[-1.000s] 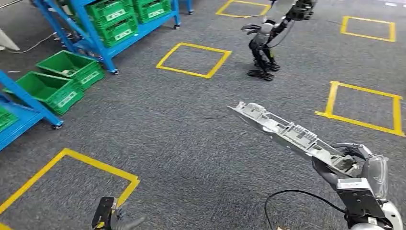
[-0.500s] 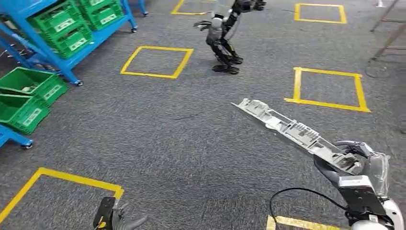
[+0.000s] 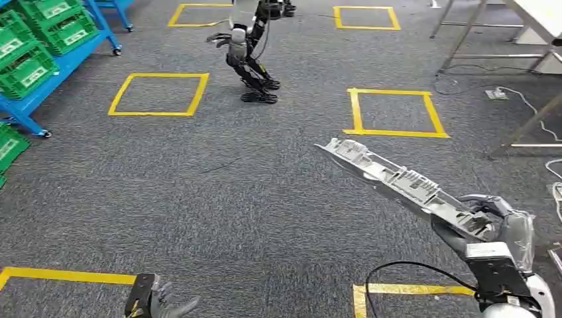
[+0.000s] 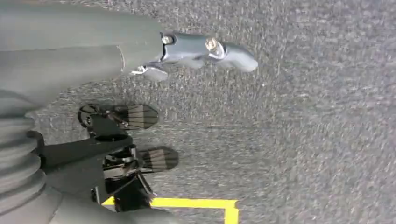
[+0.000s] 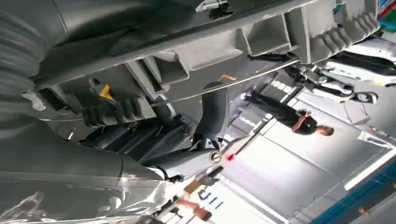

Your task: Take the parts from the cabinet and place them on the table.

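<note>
While gripped [image 3: 487, 225], part [image 3: 391, 177] over open carpet [image 3: 252, 192]

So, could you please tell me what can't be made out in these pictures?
- Left hand: cut by the head view's bottom edge.
- Table: cut by the head view's corner.
- Grey part: near end hidden inside the right hand.
- Green crates' labels: too small.
</note>
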Motion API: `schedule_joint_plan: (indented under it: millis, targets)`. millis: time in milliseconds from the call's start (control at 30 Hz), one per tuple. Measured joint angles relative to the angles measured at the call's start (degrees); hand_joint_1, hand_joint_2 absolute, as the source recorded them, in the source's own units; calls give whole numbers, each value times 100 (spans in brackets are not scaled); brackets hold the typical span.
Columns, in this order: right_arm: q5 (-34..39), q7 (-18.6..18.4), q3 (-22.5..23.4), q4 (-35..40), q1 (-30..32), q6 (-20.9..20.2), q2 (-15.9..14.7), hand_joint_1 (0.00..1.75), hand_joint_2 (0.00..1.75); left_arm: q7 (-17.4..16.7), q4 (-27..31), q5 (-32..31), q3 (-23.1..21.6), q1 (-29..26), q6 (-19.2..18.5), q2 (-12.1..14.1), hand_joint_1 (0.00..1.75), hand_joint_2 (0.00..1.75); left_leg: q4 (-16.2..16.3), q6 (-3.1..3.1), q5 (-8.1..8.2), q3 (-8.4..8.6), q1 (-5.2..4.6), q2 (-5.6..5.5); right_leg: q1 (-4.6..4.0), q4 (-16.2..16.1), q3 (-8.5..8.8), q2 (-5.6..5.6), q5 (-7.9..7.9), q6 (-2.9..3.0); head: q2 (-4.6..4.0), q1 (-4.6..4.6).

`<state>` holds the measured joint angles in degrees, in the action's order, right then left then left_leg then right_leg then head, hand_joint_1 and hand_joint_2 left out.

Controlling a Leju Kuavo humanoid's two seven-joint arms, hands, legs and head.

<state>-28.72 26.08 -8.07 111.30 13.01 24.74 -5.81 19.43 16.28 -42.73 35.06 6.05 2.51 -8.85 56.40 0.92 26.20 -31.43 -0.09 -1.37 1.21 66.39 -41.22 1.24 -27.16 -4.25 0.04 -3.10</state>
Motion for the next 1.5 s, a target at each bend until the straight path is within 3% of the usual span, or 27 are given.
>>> schedule_joint_plan:
  millis: [67, 100, 167, 200, 233, 267, 300, 400, 467, 500, 567, 600, 633, 700, 733, 767, 900, 933, 1000, 1100, 1133, 1200, 1233, 1267, 1333, 1433, 1500]
  targets:
    - [0, 7, 2, -22, 3, -2, 4, 175, 175, 0, 0, 13, 0, -33, 0, 0, 0, 175, 5, 12, 8, -3, -16, 178, 2, 894, -401, -71, -363, -27, 0, 0]
    - [0, 4, 4, -44, 4, -9, 4, 175, 175, 0, 0, 15, 0, -41, 0, 0, 0, 175, 5, 13, 12, -1, -18, 257, 2, 1039, -455, -76, -369, -32, 0, 4]
    - [0, 2, 11, -79, 2, -11, 4, 175, 175, 0, 0, 24, -2, -35, 0, -2, 0, 175, 7, -6, 31, 16, -18, 407, 2, 499, -130, -108, -48, -37, 0, 2]
    - [0, 2, 13, -81, 0, -13, 4, 175, 175, 0, 0, 41, -4, -32, 0, -9, 0, 175, 12, -30, 51, 38, -16, 477, 3, -74, 205, -214, 178, -40, 0, 2]
    - [0, 4, 13, -81, -5, -15, 4, 175, 175, 0, 0, 59, -4, -32, 2, -11, 0, 175, 29, -64, 79, 70, -28, 532, 2, -587, 524, -447, 336, -47, 0, 2]
    - [2, 5, 11, -94, -28, -20, 7, 175, 175, 0, 2, 70, -4, -32, 2, -2, 0, 175, 43, -109, 114, 66, -82, 580, -36, -687, 616, -554, 268, -3, 0, -3]
    - [7, 9, 13, -94, -29, -22, 15, 175, 175, 0, 2, 72, -4, -30, 2, 4, 0, 175, 58, -122, 127, 72, -90, 624, -21, -706, 583, -449, 302, 84, 0, 26]
    - [2, 9, 15, -118, -23, -22, 17, 175, 175, 0, 2, 81, -7, -11, 2, -2, 0, 175, 34, -194, 129, 88, -75, 778, -36, -708, 517, -266, 323, 178, 0, 18]
    - [-2, 13, 17, -120, -44, -24, 20, 175, 175, 0, 2, 96, -18, 4, 2, -7, 0, 175, 261, -264, 345, 1, -36, 387, -2, -727, 522, -152, 344, 226, 0, 35]
    - [-7, 15, 15, -125, -67, -31, 20, 175, 175, 0, 2, 98, -22, -1, 2, -7, 0, 175, 656, -272, 567, -184, -35, 268, 0, -727, 515, -107, 348, 253, 0, 42]
    - [-7, 15, 15, -129, -85, -39, 22, 175, 175, 0, 2, 105, -22, -31, 2, -7, 0, 175, 1623, -272, 944, -676, -33, 199, -8, -727, 501, 47, 357, 268, 0, 46]
    - [-7, 15, 15, -142, -85, -42, 28, 175, 175, 0, 2, 107, -24, -41, 2, -7, 0, 175, 1866, -260, 969, -826, -33, 190, -11, -727, 497, 123, 361, 271, 0, 46]
    - [-7, 15, 15, -151, -85, -42, 31, 175, 175, 0, 2, 107, -24, -46, 2, -4, 0, 175, 1819, -246, 849, -833, -33, 184, -11, -727, 497, 199, 364, 267, 0, 44]
    - [-11, 15, 15, -162, -89, -42, 31, 175, 175, 0, 2, 116, -28, -40, 2, -4, 0, 175, 1095, -212, 334, -513, -25, 110, -3, -727, 499, 366, 383, 242, 0, 44]
    - [-13, 15, 15, -162, -91, -42, 31, 175, 175, 0, 2, 116, -31, -39, 2, -4, 0, 175, 552, -199, 81, -243, -11, -67, 12, -727, 498, 449, 396, 222, 0, 50]
    - [-11, 15, 15, -162, -96, -42, 33, 175, 175, 0, 2, 116, -31, -41, 2, -4, 0, 175, 231, -193, 29, -91, 15, -420, 16, -720, 478, 499, 408, 194, 0, 50]
    - [-19, 20, 17, -170, -87, -42, 35, 175, 175, -2, 4, 116, -31, -32, 2, -2, 0, 175, 92, -99, 30, -59, -29, -258, 70, -810, 383, 778, 519, 22, 0, 44]
    - [-20, 22, 18, -170, -84, -42, 35, 175, 175, -4, 4, 120, -33, -20, 2, -7, 0, 175, 12, -37, -22, -48, 18, -144, 78, -777, 342, 768, 516, 10, 0, 44]
    - [-13, 26, 17, -170, -112, -46, 35, 175, 175, -2, 4, 122, -33, -12, 0, 0, 0, 175, -1, 12, -41, -51, -8, -13, -8, -270, 105, 166, 157, 16, 0, 13]
    - [-7, 28, 15, -175, -110, -46, 35, 175, 175, -2, 4, 122, -33, -54, 2, 2, 0, 175, 5, 31, -28, -52, -39, 245, -12, 1003, -431, -71, -392, -15, 0, 18]
    - [-7, 26, 15, -179, -105, -46, 35, 175, 175, -4, 4, 122, -33, -55, 2, 4, 0, 175, 5, 31, -26, -49, -39, 326, -11, 1010, -416, -84, -347, -18, 0, 20]
    - [-7, 20, 17, -177, -107, -46, 35, 175, 175, -4, 4, 122, -37, -46, 2, 2, 0, 175, 9, 8, -6, -37, -36, 469, -10, 316, -2, -154, 6, -26, 0, 17]
    - [-4, 15, 17, -177, -110, -48, 35, 175, 175, -2, 4, 122, -44, -44, 2, 0, 0, 175, 16, -18, 13, -17, -35, 534, -11, -269, 346, -301, 218, -34, 0, 18]
    - [-2, 11, 17, -177, -118, -48, 35, 175, 175, -2, 7, 131, -48, -43, 2, 4, 0, 175, 36, -60, 41, 4, -72, 591, -25, -732, 595, -602, 255, -30, 0, 18]
    - [4, 2, 15, -186, -126, -50, 37, 175, 175, -4, 7, 144, -52, -42, 2, 28, 0, 175, 53, -108, 69, 21, -112, 661, -25, -727, 613, -454, 289, 102, 0, 50]
    - [2, -7, 15, -186, -124, -48, 37, 175, 175, -4, 7, 184, -94, -35, 4, 35, 0, 175, 36, -182, 94, 31, -91, 805, -26, -737, 560, -265, 319, 207, 0, 46]
    - [-2, -13, 15, -186, -135, -48, 37, 175, 175, -4, 7, 186, -116, -36, 4, 35, 0, 175, 428, -247, 402, -131, -52, 324, 5, -746, 552, -145, 343, 250, 0, 57]
